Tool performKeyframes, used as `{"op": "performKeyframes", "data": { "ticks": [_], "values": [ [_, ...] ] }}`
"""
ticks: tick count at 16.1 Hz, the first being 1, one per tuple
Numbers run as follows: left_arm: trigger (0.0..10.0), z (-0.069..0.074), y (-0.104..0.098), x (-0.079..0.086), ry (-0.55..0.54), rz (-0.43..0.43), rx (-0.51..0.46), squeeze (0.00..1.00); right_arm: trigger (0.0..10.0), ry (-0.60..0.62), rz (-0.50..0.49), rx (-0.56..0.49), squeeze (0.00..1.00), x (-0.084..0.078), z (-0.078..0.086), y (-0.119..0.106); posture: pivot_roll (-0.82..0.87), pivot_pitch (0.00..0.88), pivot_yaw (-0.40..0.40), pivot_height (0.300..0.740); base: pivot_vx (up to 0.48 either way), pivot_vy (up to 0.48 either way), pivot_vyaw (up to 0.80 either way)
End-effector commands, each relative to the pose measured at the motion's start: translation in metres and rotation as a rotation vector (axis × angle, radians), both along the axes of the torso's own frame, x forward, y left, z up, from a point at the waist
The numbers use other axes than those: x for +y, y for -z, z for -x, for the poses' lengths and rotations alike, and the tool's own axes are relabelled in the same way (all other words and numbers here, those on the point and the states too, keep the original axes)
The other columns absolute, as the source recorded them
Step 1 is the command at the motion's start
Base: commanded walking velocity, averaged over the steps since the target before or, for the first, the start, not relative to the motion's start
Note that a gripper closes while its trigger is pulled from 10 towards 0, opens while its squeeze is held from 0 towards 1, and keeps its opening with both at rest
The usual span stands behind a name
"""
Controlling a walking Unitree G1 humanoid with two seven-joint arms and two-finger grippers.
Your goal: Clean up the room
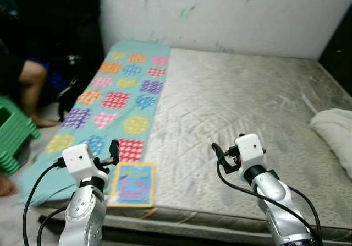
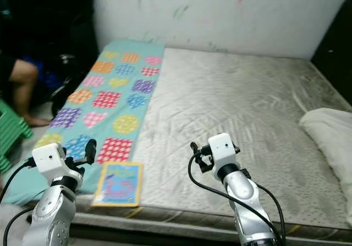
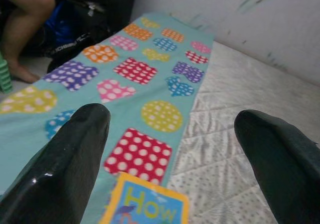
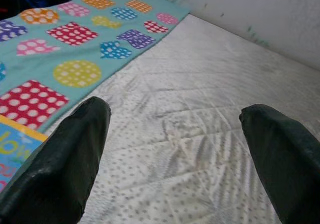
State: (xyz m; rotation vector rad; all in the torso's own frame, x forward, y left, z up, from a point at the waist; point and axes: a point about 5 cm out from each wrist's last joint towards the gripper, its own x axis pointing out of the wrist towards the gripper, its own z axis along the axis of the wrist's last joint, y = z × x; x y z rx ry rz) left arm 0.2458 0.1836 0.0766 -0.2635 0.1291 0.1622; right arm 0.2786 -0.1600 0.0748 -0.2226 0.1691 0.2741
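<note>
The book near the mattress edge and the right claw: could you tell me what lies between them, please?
Only bare grey mattress lies between the book and the open right claw, as the left eye view shows; the patterned blanket sits beyond the book.

Ahead of my right gripper lies a bare grey mattress reaching back to the wall. A teal blanket with dotted shapes covers its strip ahead of my left gripper, and a book lies just beside that gripper at the near edge, its far end on the blanket. A white pillow sits well right of my right gripper.
</note>
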Motion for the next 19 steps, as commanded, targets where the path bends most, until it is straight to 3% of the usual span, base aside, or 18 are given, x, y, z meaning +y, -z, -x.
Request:
{"op": "performKeyframes", "data": {
  "ticks": [1,8,19],
  "values": [
    [10.0,-0.0011,-0.0001,-0.0023,0.016,0.001,0.005,0.0,10.0,0.007,0.004,-0.007,0.0,-0.0026,-0.0012,-0.0021,-0.11,0.0,-0.038,0.74,0.0,0.48,0.0],
    [10.0,0.0005,0.0007,-0.0033,0.019,0.001,0.004,0.0,10.0,-0.004,0.021,-0.002,0.0,-0.003,-0.0005,-0.001,-0.11,0.0,-0.045,0.74,0.0,0.454,0.0],
    [10.0,0.0029,-0.0044,-0.0059,0.073,0.023,-0.05,0.0,10.0,-0.006,0.016,0.006,0.0,-0.0023,0.0014,-0.0004,-0.11,0.0,-0.045,0.74,0.0,0.0,0.0]
  ]
}}
